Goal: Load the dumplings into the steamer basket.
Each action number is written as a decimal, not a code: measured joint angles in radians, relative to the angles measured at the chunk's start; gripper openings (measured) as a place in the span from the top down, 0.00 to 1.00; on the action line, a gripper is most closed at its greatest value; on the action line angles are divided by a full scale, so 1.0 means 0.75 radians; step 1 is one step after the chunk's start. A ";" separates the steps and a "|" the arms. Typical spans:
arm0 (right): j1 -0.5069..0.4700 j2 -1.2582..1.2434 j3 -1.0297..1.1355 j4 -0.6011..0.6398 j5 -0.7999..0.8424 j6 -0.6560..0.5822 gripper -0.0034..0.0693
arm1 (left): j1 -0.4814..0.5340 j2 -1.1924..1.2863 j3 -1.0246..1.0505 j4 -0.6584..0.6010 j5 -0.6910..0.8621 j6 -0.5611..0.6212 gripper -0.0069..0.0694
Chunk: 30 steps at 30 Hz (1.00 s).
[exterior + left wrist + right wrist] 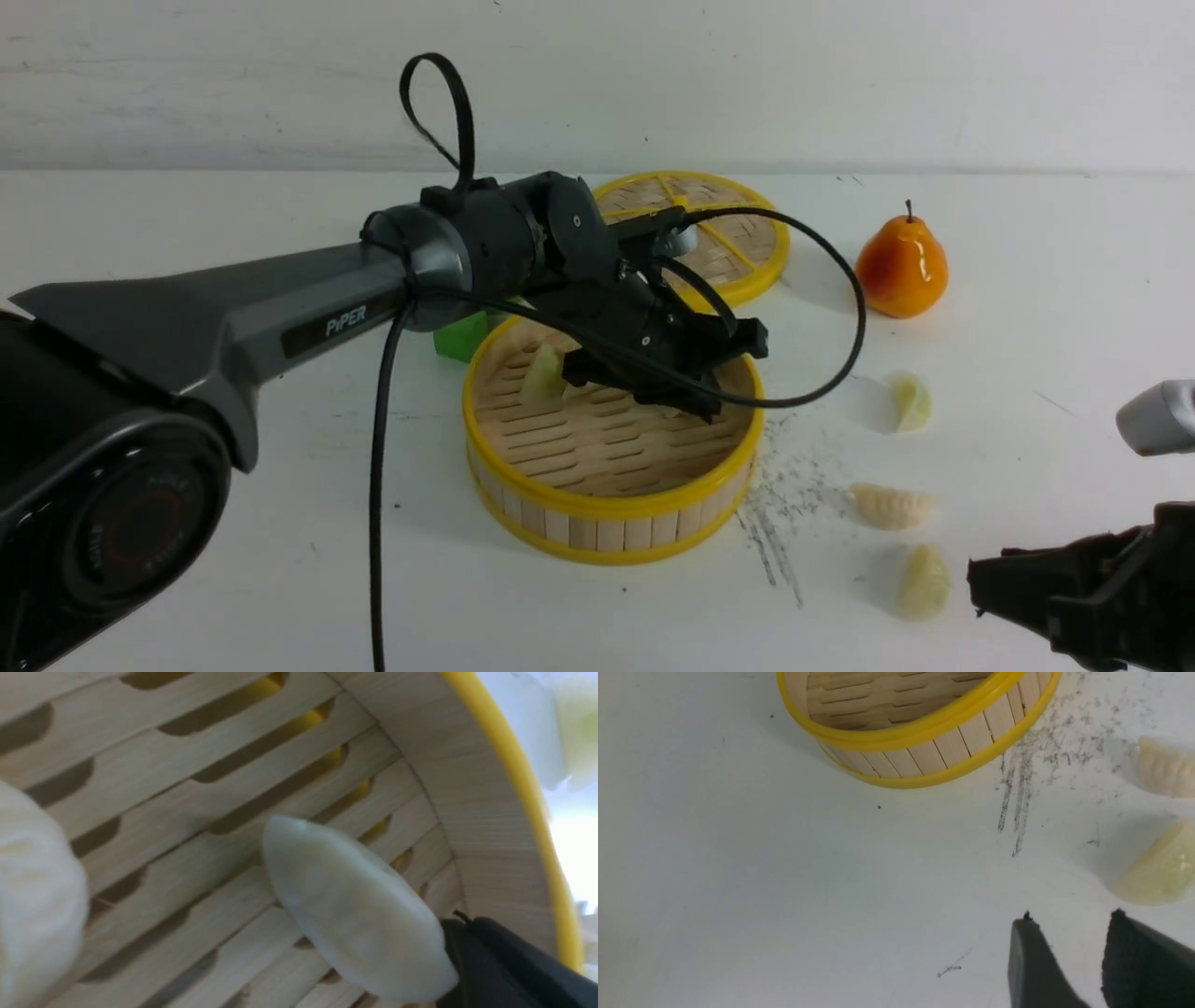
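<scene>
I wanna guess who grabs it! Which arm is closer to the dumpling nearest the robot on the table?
Right. The right fingers hover close to that dumpling; the left fingers are in the steamer basket, holding another dumpling.

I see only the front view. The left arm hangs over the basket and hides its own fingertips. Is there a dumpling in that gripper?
Observer: It seems so. In the left wrist view a white dumpling sits at the tip of the shut left gripper. It is tilted and looks raised above the slatted floor of the basket.
Operator: And the right gripper, low at the edge of my picture, does it carry something?
Observer: No. In the right wrist view the right gripper has its jaws apart with nothing between them, only bare table.
</scene>
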 joint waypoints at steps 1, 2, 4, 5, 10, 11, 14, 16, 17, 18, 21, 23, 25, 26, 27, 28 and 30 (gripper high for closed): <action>0.000 0.000 0.000 0.000 0.000 0.000 0.64 | 0.000 0.002 0.000 0.020 0.002 -0.005 0.93; 0.000 0.000 0.000 0.000 0.000 0.000 0.64 | 0.000 0.002 0.000 0.038 0.007 -0.019 0.93; 0.000 0.000 0.000 0.000 0.000 0.000 0.63 | 0.000 0.002 0.000 0.112 0.022 -0.075 0.93; 0.000 0.000 0.000 0.000 0.000 0.000 0.63 | 0.000 0.002 0.000 0.135 0.025 -0.101 0.93; 0.000 0.000 0.000 0.000 0.000 0.000 0.63 | 0.000 -0.022 0.000 0.138 0.035 -0.152 0.93; 0.000 0.000 0.000 0.000 0.000 0.000 0.63 | 0.000 -0.036 0.000 0.107 0.035 -0.148 0.93; 0.000 0.000 0.000 0.000 0.000 0.000 0.63 | 0.000 -0.071 0.000 0.037 0.037 -0.107 0.93; 0.000 0.000 0.000 0.000 0.000 0.000 0.63 | 0.000 -0.119 0.000 -0.031 0.025 -0.031 0.93; 0.000 0.000 0.000 0.000 0.000 0.000 0.63 | 0.000 -0.132 0.000 -0.051 0.013 0.002 0.93; 0.000 0.000 0.000 0.000 0.000 0.000 0.63 | 0.000 -0.147 -0.002 -0.064 -0.010 0.026 0.93; 0.000 0.000 0.000 0.000 0.000 0.000 0.63 | 0.000 -0.162 -0.004 -0.056 -0.072 0.056 0.93; 0.000 0.000 0.000 0.000 0.000 0.000 0.63 | 0.001 -0.175 -0.004 -0.010 -0.102 0.068 0.93; 0.000 0.000 0.000 0.000 0.000 0.000 0.63 | 0.001 -0.202 -0.003 0.044 -0.102 0.068 0.93; 0.000 0.000 0.000 0.000 -0.001 0.000 0.63 | 0.001 -0.243 0.000 0.101 -0.095 0.068 0.93; 0.000 0.000 0.000 0.000 -0.005 0.000 0.63 | 0.001 -0.274 0.000 0.129 -0.087 0.068 0.93; 0.000 0.000 0.000 -0.001 -0.008 0.000 0.63 | 0.001 -0.302 0.000 0.170 -0.067 0.068 0.93; 0.000 0.003 0.000 -0.017 -0.013 0.004 0.63 | 0.001 -0.414 0.000 0.288 -0.002 0.068 0.93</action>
